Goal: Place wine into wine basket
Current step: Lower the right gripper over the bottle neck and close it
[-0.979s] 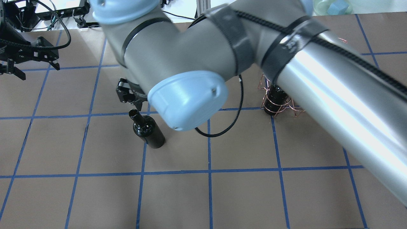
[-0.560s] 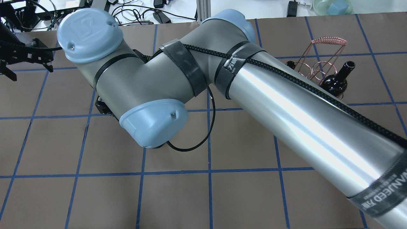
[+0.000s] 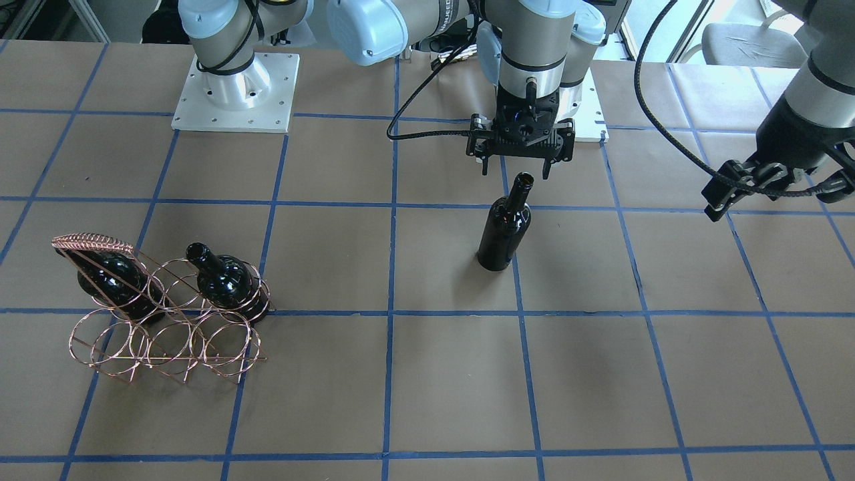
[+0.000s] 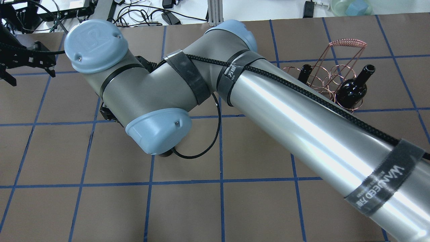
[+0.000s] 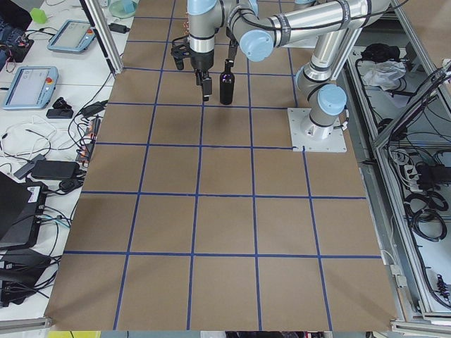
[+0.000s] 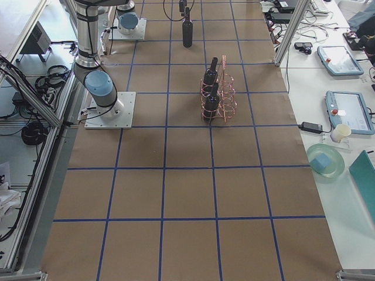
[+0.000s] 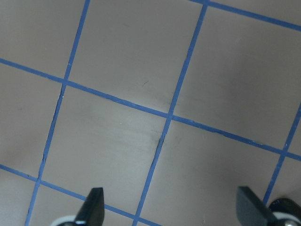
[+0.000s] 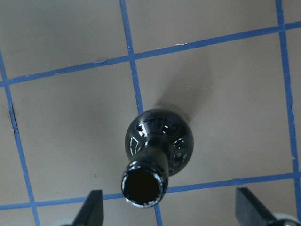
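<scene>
Right gripper (image 3: pixel 514 171), black fingers spread wide and empty, hovers above glossy near-black glass wine (image 3: pixel 504 234) standing upright at frame centre on matte brown table (image 3: pixel 454 374); copper thin-wire wine basket (image 3: pixel 93 242), round rings, lower left.

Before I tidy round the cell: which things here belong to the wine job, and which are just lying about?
Job: standing wine bottle; wire wine basket; two racked bottles; open right gripper above the standing bottle.
Lying about: two teach pendants; pale cup; green dish with blue block.
</scene>
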